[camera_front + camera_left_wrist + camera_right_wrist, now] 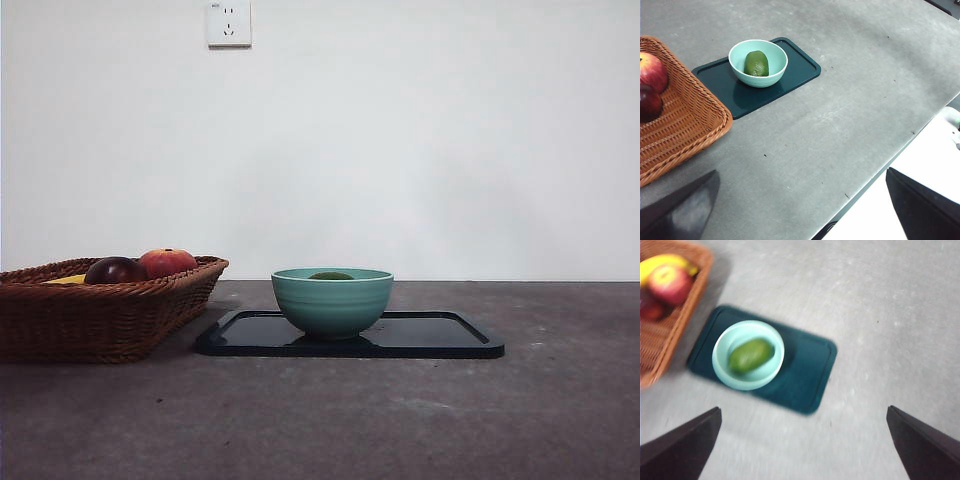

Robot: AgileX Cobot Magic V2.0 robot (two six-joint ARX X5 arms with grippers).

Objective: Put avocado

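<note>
low front view level; both wrist views overlook the bowl (758, 62).

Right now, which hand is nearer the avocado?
Right, I'd judge. The right hand hangs open, high up and to the near side of the avocado in the bowl; the left hand is open, off toward the table edge.

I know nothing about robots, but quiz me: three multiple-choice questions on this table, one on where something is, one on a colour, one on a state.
1. Where is the avocado?
A. in the basket
B. in the bowl
C. on the bare table

2. What colour is the bowl?
A. teal
B. red
C. white

3. How are both sets of fingers?
A. shut on the avocado
B. shut on the tray
C. open, holding nothing

Answers:
1 B: it lies inside the bowl, which stands on the tray.
2 A: every view shows it teal.
3 C: left fingers and right fingers stand wide apart above the table.
</note>
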